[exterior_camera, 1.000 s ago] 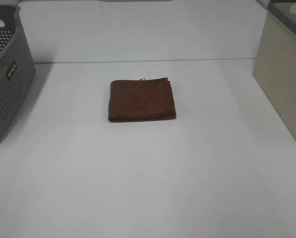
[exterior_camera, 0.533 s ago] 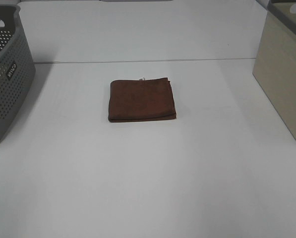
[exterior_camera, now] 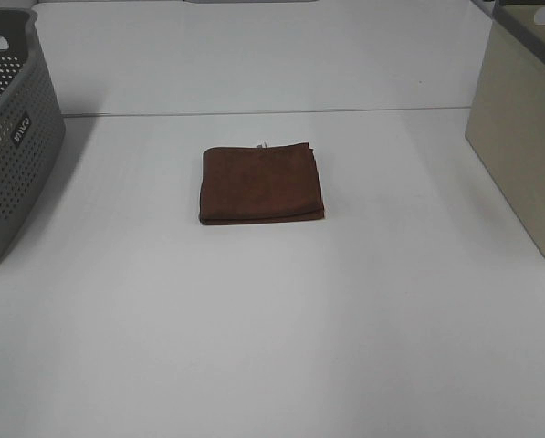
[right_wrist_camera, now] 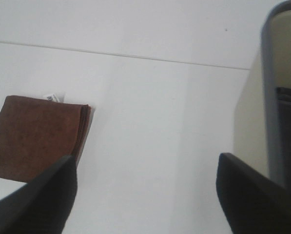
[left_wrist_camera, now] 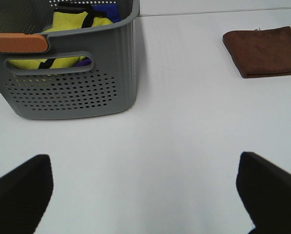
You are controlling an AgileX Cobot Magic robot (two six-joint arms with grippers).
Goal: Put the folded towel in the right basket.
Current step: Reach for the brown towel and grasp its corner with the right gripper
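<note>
The folded brown towel (exterior_camera: 261,183) lies flat on the white table, at the middle of the exterior high view. It also shows in the left wrist view (left_wrist_camera: 263,51) and in the right wrist view (right_wrist_camera: 35,136). The right basket (exterior_camera: 520,128) is beige with a grey rim and stands at the right edge; the right wrist view shows its wall (right_wrist_camera: 250,117). Neither arm shows in the exterior high view. My left gripper (left_wrist_camera: 145,190) is open and empty, well short of the towel. My right gripper (right_wrist_camera: 144,192) is open and empty, between towel and basket.
A grey perforated basket (exterior_camera: 9,137) stands at the left edge; in the left wrist view (left_wrist_camera: 69,87) it holds yellow and blue cloth. A seam (exterior_camera: 272,111) runs across the table behind the towel.
</note>
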